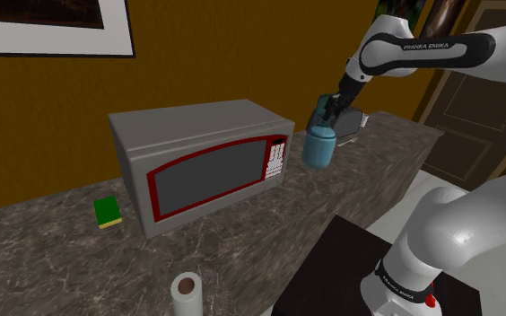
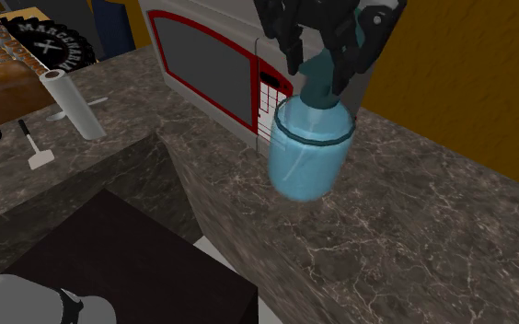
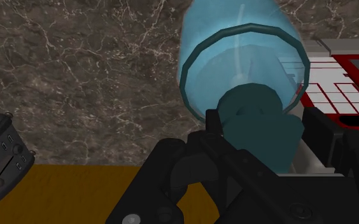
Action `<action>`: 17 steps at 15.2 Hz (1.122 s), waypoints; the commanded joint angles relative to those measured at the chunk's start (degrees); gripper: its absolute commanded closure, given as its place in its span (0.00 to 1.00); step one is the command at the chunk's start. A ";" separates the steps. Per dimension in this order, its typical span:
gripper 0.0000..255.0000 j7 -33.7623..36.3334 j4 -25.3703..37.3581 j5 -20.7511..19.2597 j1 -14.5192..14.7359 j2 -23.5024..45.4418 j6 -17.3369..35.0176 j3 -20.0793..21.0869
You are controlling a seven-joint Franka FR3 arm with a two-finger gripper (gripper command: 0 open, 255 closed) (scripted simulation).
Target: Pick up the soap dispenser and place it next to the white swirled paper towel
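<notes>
My black gripper is shut on the teal pump head of the soap dispenser, a translucent blue bottle. The bottle hangs upright beside the microwave's keypad end and looks slightly raised off the marble counter. From the second exterior view the gripper clasps the dispenser's neck from above. In the wrist view the fingers press both sides of the pump, with the dispenser body beyond them. The white paper towel roll stands upright near the counter's front edge, far from the bottle; the same roll appears in the second exterior view.
A grey microwave with a red door frame stands right beside the bottle. A green sponge lies at its other side. A toaster sits behind the gripper by the wall. A spatula lies near the towel. The dark stand borders the counter.
</notes>
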 commanded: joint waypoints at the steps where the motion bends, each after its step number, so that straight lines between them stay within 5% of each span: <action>1: 1.00 0.09 1.62 0.17 0.10 -0.10 -1.68 0.33; 17: 1.00 -0.13 15.57 1.66 1.16 2.07 -13.52 1.53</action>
